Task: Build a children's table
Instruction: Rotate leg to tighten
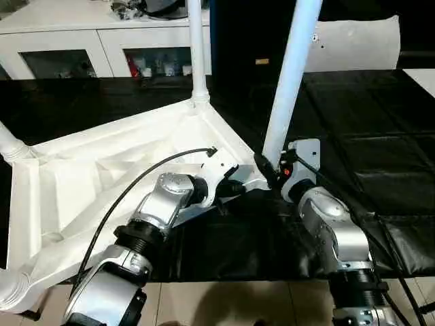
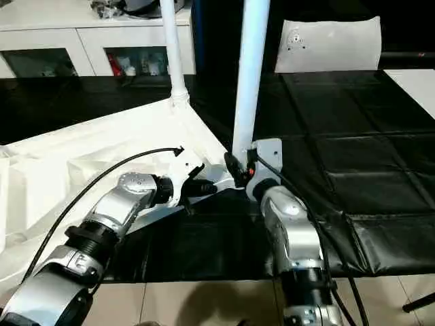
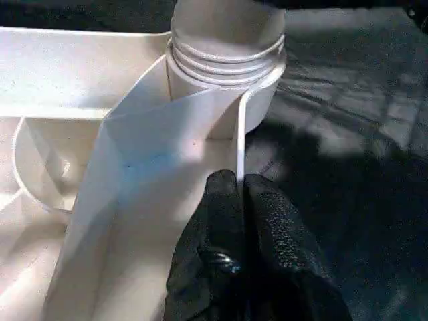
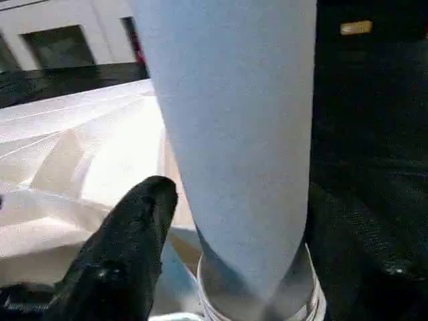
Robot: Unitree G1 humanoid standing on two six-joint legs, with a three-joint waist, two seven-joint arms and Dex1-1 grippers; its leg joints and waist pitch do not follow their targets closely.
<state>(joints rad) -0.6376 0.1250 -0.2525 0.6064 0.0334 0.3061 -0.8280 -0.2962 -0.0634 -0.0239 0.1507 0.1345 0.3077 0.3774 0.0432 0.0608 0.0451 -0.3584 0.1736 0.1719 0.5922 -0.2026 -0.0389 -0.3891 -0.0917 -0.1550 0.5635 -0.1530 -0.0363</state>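
The children's table's white tabletop [image 1: 102,176] lies upside down, ribbed side up, on the black work table. One white leg [image 1: 289,81] rises from the near right corner socket [image 3: 227,67], and another leg [image 1: 197,47] stands at the far corner. Two more legs [image 1: 10,146] show at the left corners. My left gripper [image 3: 239,184] is shut on the tabletop's thin rim just beside that near socket. My right gripper [image 4: 247,207] is open around the base of the near leg [image 4: 234,134], with one finger [image 4: 144,214] standing apart from it.
A white glass-door cabinet [image 1: 81,41] stands behind the work table. A white pad [image 1: 353,44] leans at the back right. The black cover [image 1: 380,136] stretches bare to the right. The table's front edge and the floor [image 1: 238,299] lie just below my forearms.
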